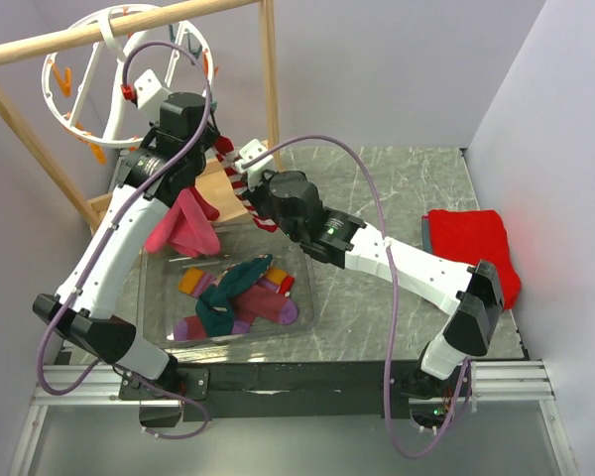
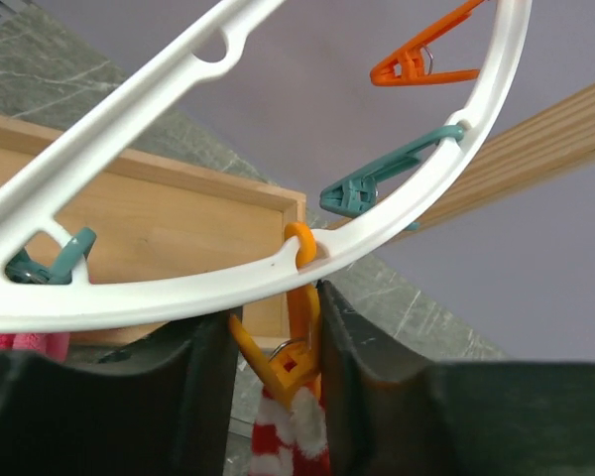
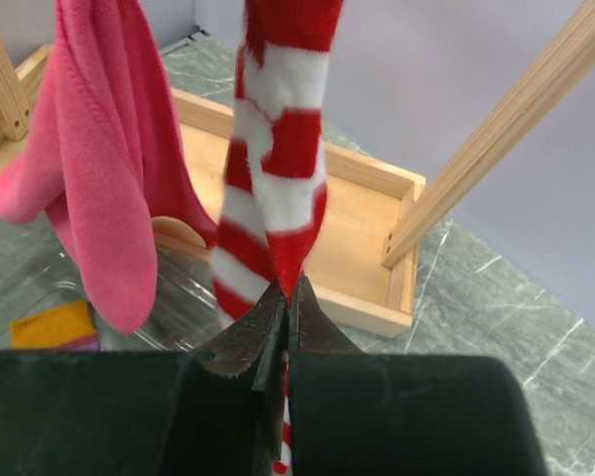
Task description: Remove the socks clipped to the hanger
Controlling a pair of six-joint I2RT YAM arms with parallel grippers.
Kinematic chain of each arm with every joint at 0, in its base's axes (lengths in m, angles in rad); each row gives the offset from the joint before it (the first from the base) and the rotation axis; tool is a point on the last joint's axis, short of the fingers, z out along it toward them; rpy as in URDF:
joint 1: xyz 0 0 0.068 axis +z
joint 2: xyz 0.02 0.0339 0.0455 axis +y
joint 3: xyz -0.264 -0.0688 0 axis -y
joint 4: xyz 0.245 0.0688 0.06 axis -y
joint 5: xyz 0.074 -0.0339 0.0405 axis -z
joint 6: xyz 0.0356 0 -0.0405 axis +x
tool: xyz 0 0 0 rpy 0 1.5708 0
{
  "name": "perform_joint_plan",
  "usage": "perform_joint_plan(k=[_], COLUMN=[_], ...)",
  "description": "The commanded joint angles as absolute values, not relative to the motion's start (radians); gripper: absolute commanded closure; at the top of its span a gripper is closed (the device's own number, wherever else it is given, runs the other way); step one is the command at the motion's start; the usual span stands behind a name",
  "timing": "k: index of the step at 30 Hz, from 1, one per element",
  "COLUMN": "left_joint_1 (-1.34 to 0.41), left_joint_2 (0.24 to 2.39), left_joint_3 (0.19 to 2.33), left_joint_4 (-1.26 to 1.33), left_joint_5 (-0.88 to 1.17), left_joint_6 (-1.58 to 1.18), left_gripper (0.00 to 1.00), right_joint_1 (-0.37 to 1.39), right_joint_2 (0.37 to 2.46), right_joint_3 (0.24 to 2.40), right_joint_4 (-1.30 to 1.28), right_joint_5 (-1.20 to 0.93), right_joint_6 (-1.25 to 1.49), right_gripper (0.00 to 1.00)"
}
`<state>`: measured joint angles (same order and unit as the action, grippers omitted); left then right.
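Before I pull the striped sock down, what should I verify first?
1. Right gripper shut on the striped sock: ok.
2. Left gripper fingers either side of the orange clip: ok.
3. Clip squeezed open: cannot tell.
4. Sock free of the clip: not ok, its top sits in the clip.
5. Pink sock apart from the striped one: ok.
6. Tray below the hanger: ok.

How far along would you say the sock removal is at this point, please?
Done: teal and purple socks lie in the clear tray. In hand: the right pincer is shut on the striped sock partway along its length, while the left pincer squeezes the orange clip holding it to the hanger. Left: that sock and the pink sock, both hanging.
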<state>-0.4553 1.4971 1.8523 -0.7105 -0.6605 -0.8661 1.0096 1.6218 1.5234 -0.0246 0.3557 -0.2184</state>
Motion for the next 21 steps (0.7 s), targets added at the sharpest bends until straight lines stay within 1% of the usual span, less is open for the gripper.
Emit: perform_joint_plan(k=[1,2,3,5,6,7,10,11,12,13,14,15,18,19,20,21], left_joint_1=[-0.457,-0.456,-0.457,-0.457,-0.456,-0.457,-0.457,-0.457,-0.457,-0.456,-0.456,-0.457,-0.457,-0.456,-0.457,-0.457], left_joint_2=[1.494,1.490,1.488,1.482,1.482,1.480,1.479,1.476,1.474,1.471,1.470,1.471,1.457,1.447,1.444,1.439], left_joint_3=[1.865,1.864,1.862,1.856,1.855,1.852,1.838,1.829,1.825,1.821,1.819,1.821,1.810,1.801,1.786,1.779], left_joint_4=[-0.655,-0.652,-0.646,-0.638,-0.635,-0.634,-0.611,-0.603,-0.594,-0.577,-0.569,-0.568,-0.532,-0.514,-0.484,-0.471], left_joint_5=[-0.690,-0.695,-0.698,-0.703,-0.704,-0.706,-0.693,-0.687,-0.664,-0.651,-0.634,-0.608,-0.556,-0.495,-0.465,-0.428], left_joint_6=[-0.812,-0.807,-0.802,-0.798,-0.795,-0.795,-0.785,-0.782,-0.773,-0.764,-0.755,-0.740,-0.712,-0.700,-0.692,-0.672], left_gripper=[0.69,0.73,0.81,0.88,0.96,0.99,0.98,0.96,0.86,0.80,0.71,0.67,0.49,0.44,0.35,0.30], right_joint_1=[1.017,1.017,1.017,1.016,1.015,1.015,1.008,1.008,1.005,1.000,0.999,1.000,0.999,0.999,0.999,1.000], right_joint_2=[1.572,1.572,1.572,1.571,1.569,1.568,1.557,1.552,1.548,1.543,1.530,1.520,1.482,1.473,1.459,1.454], right_joint_3=[1.503,1.500,1.496,1.486,1.477,1.470,1.447,1.440,1.427,1.419,1.407,1.372,1.297,1.280,1.260,1.226], right_joint_4=[-0.005,-0.005,-0.005,-0.008,-0.008,-0.009,-0.031,-0.035,-0.044,-0.064,-0.067,-0.067,-0.054,-0.048,-0.040,-0.034], right_joint_5=[0.376,0.376,0.379,0.377,0.377,0.377,0.351,0.324,0.305,0.293,0.284,0.261,0.191,0.175,0.164,0.158], right_joint_6=[-0.225,-0.222,-0.221,-0.210,-0.204,-0.198,-0.169,-0.147,-0.137,-0.126,-0.108,-0.098,-0.078,-0.075,-0.069,-0.071], right_gripper=[1.00,1.00,1.00,1.00,1.00,1.00,1.00,1.00,1.00,1.00,1.00,1.00,1.00,1.00,1.00,1.00])
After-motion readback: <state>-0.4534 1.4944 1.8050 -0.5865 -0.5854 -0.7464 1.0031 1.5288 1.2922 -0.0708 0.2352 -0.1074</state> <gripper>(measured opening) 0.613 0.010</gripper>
